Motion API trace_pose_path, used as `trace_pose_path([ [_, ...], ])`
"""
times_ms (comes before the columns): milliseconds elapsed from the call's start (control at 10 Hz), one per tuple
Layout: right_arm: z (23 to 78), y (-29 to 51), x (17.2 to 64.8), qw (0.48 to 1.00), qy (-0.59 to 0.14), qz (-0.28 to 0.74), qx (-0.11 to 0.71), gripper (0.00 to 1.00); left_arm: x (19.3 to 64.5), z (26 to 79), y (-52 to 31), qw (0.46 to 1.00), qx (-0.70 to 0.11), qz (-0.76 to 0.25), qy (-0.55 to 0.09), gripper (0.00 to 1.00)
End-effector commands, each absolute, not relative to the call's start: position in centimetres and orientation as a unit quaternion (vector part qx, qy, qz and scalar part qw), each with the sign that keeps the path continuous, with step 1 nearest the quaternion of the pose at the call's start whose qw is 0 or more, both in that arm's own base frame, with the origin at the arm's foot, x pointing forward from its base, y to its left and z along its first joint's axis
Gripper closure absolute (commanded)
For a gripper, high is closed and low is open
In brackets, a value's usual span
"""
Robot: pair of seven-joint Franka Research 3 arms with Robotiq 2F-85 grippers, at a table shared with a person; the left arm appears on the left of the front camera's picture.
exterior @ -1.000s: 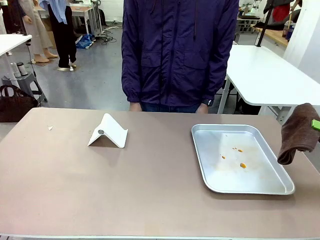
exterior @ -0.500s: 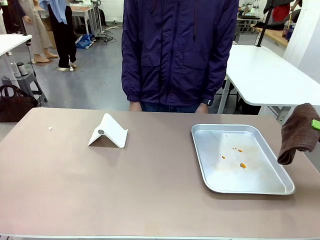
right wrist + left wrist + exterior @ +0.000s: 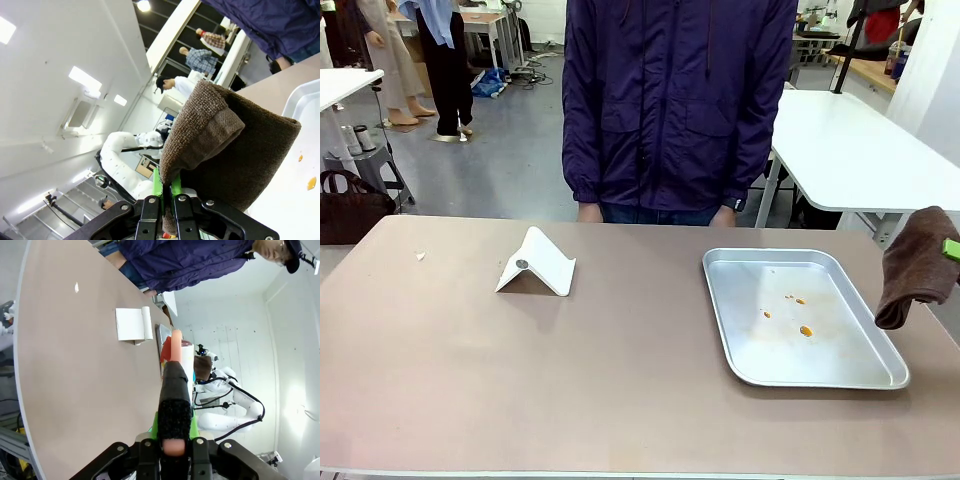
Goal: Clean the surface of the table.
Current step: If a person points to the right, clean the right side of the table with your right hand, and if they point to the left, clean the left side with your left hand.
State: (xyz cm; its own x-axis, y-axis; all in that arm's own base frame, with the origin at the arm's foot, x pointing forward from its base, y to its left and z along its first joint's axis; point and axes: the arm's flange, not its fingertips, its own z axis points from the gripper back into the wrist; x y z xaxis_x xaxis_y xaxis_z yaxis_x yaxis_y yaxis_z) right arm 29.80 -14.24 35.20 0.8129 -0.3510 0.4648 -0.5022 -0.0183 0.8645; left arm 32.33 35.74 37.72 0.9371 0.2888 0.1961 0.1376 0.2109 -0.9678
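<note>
The table has a matte beige-brown top, and a small white scrap lies near its far left corner. At the right edge my right gripper is shut on a brown cloth that hangs beside the tray. In the right wrist view the cloth drapes over the shut gripper. My left gripper is shut on a peach-coloured stick with a rough black sleeve, held above the table.
A shiny metal tray with several orange specks sits on the right half. A white folded stand rests left of centre. A person in a dark blue jacket stands at the far edge.
</note>
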Motion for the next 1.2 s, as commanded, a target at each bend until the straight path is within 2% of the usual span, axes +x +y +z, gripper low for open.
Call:
trace_pose_path([
  [0, 35.8, -14.2, 29.7, 0.629, -0.292, 0.057, 0.718, 1.00, 37.9, 36.8, 37.7, 0.752, -0.639, 0.060, -0.148, 0.78],
  [300, 35.8, -14.2, 29.7, 0.629, -0.292, 0.057, 0.718, 1.00, 43.8, 34.2, 35.8, 0.793, -0.588, 0.088, -0.129, 0.78],
  [600, 35.8, -14.2, 29.7, 0.629, -0.292, 0.057, 0.718, 1.00, 48.3, 31.8, 35.2, 0.814, -0.542, 0.128, -0.165, 0.78],
  [1100, 35.8, -14.2, 29.7, 0.629, -0.292, 0.057, 0.718, 1.00, 50.9, 30.6, 33.8, 0.844, -0.477, 0.166, -0.182, 0.78],
])
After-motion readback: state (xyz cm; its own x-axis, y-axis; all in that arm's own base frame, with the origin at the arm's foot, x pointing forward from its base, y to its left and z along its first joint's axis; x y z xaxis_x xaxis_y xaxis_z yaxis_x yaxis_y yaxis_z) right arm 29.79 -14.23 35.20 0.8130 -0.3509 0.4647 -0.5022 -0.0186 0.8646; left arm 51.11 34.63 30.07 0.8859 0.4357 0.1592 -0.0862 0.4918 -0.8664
